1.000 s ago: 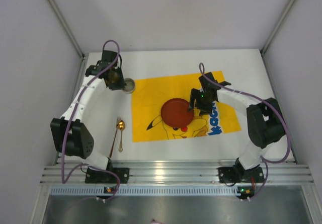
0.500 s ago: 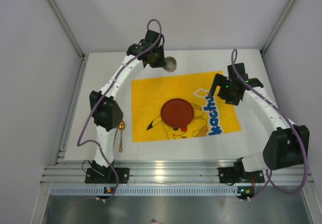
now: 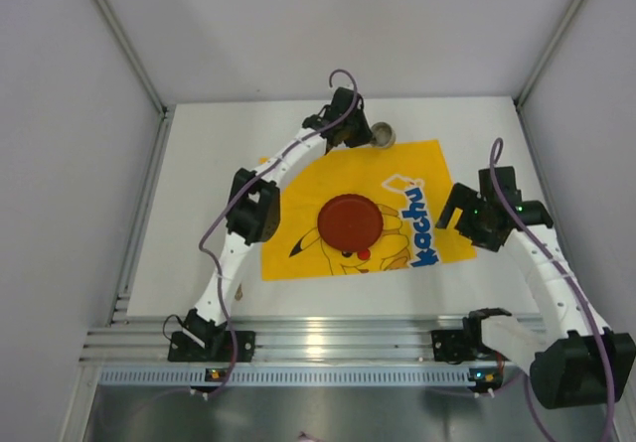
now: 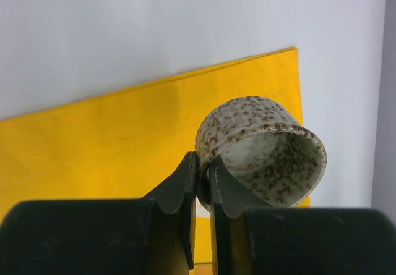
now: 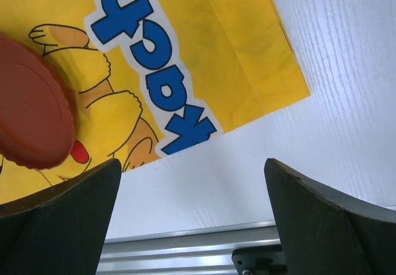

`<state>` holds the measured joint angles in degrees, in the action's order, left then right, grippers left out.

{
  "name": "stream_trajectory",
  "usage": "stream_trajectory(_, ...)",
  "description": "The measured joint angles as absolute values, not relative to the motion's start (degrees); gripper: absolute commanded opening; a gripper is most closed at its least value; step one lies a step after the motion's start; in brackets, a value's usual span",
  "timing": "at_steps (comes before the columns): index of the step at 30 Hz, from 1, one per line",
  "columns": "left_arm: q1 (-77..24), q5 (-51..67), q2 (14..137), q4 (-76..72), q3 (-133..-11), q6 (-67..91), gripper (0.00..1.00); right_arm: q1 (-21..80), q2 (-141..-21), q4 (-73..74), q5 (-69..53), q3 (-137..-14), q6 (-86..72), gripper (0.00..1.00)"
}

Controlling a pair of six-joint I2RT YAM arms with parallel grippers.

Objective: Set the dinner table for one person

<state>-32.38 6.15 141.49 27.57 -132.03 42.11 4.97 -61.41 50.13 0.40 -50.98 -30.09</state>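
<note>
My left gripper (image 3: 363, 134) (image 4: 203, 164) is shut on the wall of a small speckled cup (image 3: 383, 135) (image 4: 263, 148), one finger inside the rim and one outside. It holds the cup tilted above the far edge of the yellow Pikachu mat (image 3: 397, 164) (image 4: 93, 145). A red plate (image 3: 350, 221) (image 5: 31, 108) sits in the middle of the mat. My right gripper (image 3: 465, 219) (image 5: 192, 164) is open and empty, above the white dinner table (image 3: 199, 184) (image 5: 322, 89) by the mat's near right corner (image 5: 291, 83).
The ribbed aluminium rail (image 3: 338, 343) (image 5: 185, 241) runs along the near edge with both arm bases on it. Grey walls enclose the table on the left, right and far sides. The left arm (image 3: 248, 214) stretches over the mat's left edge.
My left gripper has carried the cup rightward along the far side, from the table's left to the mat's far edge. My right gripper has drawn back right from the plate. Only the golden spoon's handle end still shows.
</note>
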Motion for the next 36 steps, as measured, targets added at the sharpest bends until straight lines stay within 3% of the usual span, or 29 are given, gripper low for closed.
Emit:
stream_trajectory(7,-36.84,6.13,149.82,18.72,-138.02,46.98,0.0,4.23,-51.72,55.0,3.49,-50.46,-30.3,1.0)
stream_trajectory(16,-41.45,5.8,154.21,17.85,-139.17,46.13,0.0,3.9,-53.41,57.52,5.17,-50.78,-30.2,1.0)
stream_trajectory(20,-42.11,3.2,154.28,19.84,-140.0,42.98,0.16,3.62,-55.66,57.58,5.32,-50.94,-30.04,1.0)
stream_trajectory(23,-42.0,1.21,154.28,20.18,-140.4,40.01,0.33,3.46,-57.04,57.49,5.28,-51.11,-30.0,1.0)
stream_trajectory(28,-41.93,-0.54,154.26,19.94,-140.81,36.64,0.47,3.4,-58.35,57.49,5.1,-51.11,-29.71,1.0)
stream_trajectory(31,-42.22,-0.93,154.26,19.77,-140.88,35.81,0.47,3.25,-58.54,57.49,4.97,-51.11,-29.56,1.0)
stream_trajectory(36,-42.44,-0.91,153.84,18.85,-140.9,34.94,0.58,3.22,-58.52,57.49,4.86,-51.13,-29.54,1.0)
